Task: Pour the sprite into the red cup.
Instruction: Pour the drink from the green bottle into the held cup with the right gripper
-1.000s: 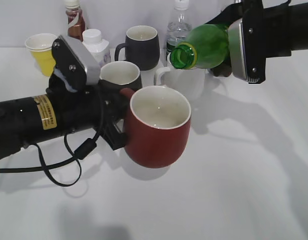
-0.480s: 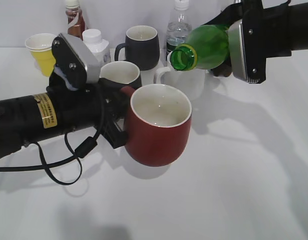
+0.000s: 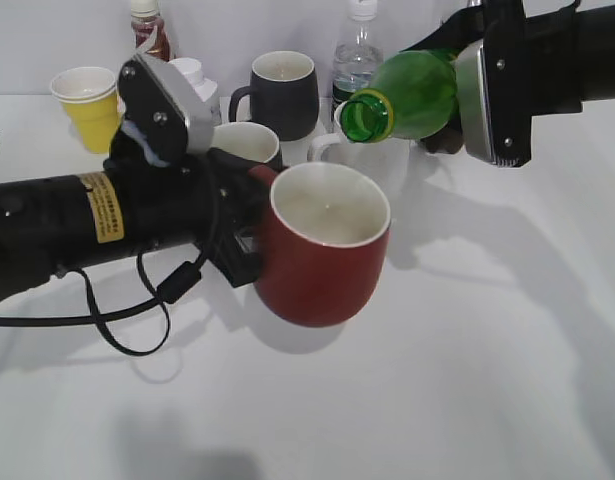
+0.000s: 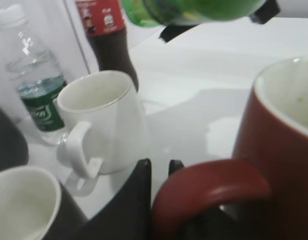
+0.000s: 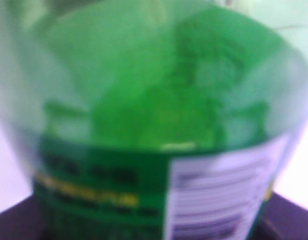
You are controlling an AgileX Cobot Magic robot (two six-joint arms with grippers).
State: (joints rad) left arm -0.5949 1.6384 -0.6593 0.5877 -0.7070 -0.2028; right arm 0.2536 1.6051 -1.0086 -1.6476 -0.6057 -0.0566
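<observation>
The left gripper is clamped on the loop handle of the red cup, holding the cup clear of the white table with its mouth upward and tipped slightly; in the left wrist view the dark fingers sit against the red handle. The right gripper is closed around the body of the sprite bottle, which lies nearly horizontal with its uncapped neck pointing left, above and behind the cup's rim and apart from it. The right wrist view is filled by the blurred green bottle and its label. Behind the cup stand a white mug, a black mug, a second dark mug, a clear water bottle, a yellow paper cup and a cola bottle.
</observation>
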